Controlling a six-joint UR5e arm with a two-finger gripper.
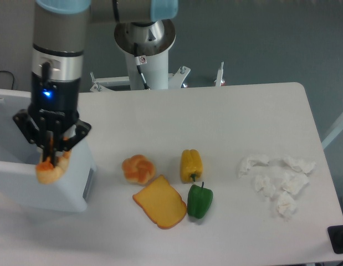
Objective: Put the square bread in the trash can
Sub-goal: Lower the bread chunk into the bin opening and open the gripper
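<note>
Gripping the square bread (50,169) between closed-in fingers, the gripper (49,160) hangs over the trash can (27,188), the chunk held below its tips. Off to its side lie a knotted bun (138,168) and toast slice (159,203).

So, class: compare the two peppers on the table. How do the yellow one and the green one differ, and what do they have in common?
Colour: the yellow pepper is yellow, the green pepper dark green.
Position: the yellow pepper lies farther back on the table; the green pepper lies nearer the front edge, beside the toast slice.
Stem: the green pepper shows a thin dark stem at its top; on the yellow pepper a dark stem shows at its lower end.
Shared: both are small, glossy and rest untouched on the table.
</note>
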